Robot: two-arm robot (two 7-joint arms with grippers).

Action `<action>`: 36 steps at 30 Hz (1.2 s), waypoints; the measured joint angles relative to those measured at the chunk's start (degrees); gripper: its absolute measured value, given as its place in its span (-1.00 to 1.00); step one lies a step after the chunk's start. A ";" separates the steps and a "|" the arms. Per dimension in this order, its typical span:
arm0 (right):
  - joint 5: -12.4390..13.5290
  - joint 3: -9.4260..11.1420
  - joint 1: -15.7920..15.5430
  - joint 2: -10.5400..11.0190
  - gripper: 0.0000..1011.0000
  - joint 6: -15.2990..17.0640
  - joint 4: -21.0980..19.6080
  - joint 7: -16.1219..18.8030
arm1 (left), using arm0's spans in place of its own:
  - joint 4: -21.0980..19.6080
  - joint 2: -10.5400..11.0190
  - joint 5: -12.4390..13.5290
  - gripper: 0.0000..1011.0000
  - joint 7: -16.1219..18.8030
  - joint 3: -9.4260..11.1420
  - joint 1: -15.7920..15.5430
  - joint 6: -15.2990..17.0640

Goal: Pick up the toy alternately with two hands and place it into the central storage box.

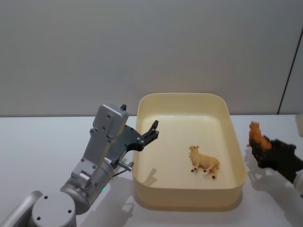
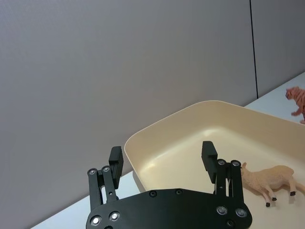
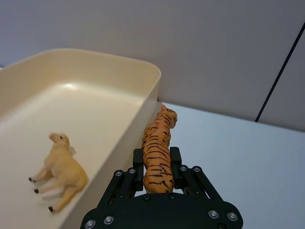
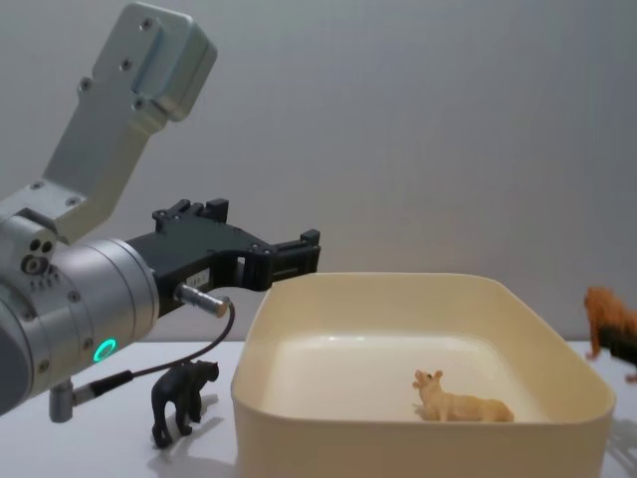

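The striped orange tiger toy (image 3: 157, 143) is clamped between the two black fingers of the right hand (image 3: 157, 163), which is closed on the toy's body. The toy's head points away from the hand, toward the grey wall. Hand and toy are positioned just outside the right wall of the central storage box (image 1: 182, 96), apart from it, and the chest view places the toy (image 4: 607, 317) at about rim height.

Inside the box, a tan toy (image 1: 204, 161) rests on the floor, right of centre and nearer the right wall. It touches no wall.

The left hand (image 2: 162, 152) is released: its fingers are spread wide with nothing between them. It is raised at the left side of the box, with the fingertips over the left rim. The silver arm carrying it shows a lit green ring light (image 4: 105, 350).

A black toy (image 4: 182, 398) stands upright on the white counter (image 1: 38, 142), just outside the left wall of the box and below the left hand, with a gap between toy and wall
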 joint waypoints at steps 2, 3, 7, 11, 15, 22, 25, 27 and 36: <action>0.24 0.05 0.31 -0.13 -0.39 -0.70 -0.69 -0.01 | 0.00 0.00 0.00 0.98 0.00 0.00 0.00 0.00; 0.32 0.06 0.50 -0.21 -0.39 -0.92 -1.00 0.04 | 0.00 0.00 0.00 0.98 0.00 0.00 0.00 0.00; 0.86 0.04 1.78 -0.76 -0.39 -1.68 -2.20 1.08 | 0.00 0.00 0.00 0.98 0.00 0.00 0.00 0.00; 1.24 -0.24 3.25 -1.44 -0.39 -1.71 -2.51 2.74 | 0.00 0.00 0.00 0.98 0.00 0.00 0.00 0.00; 1.48 -0.70 5.14 -2.34 -0.39 -0.84 -2.15 4.67 | 0.00 0.00 0.00 0.98 0.00 0.00 0.00 0.00; 1.35 -1.91 9.14 -4.48 -0.39 2.09 0.68 7.88 | 0.00 0.00 0.00 0.98 0.00 0.00 0.00 0.00; 0.89 -2.51 10.94 -5.46 -0.27 3.30 2.40 9.23 | 0.00 0.00 0.00 0.98 0.00 0.00 0.00 0.00; 0.68 -2.77 11.70 -5.86 -0.15 3.80 3.16 9.76 | 0.00 0.00 0.00 0.98 0.00 0.00 0.00 0.00; -0.01 -3.71 14.55 -7.44 0.40 5.62 5.98 11.81 | 0.00 0.00 0.00 0.98 0.00 0.00 0.00 0.00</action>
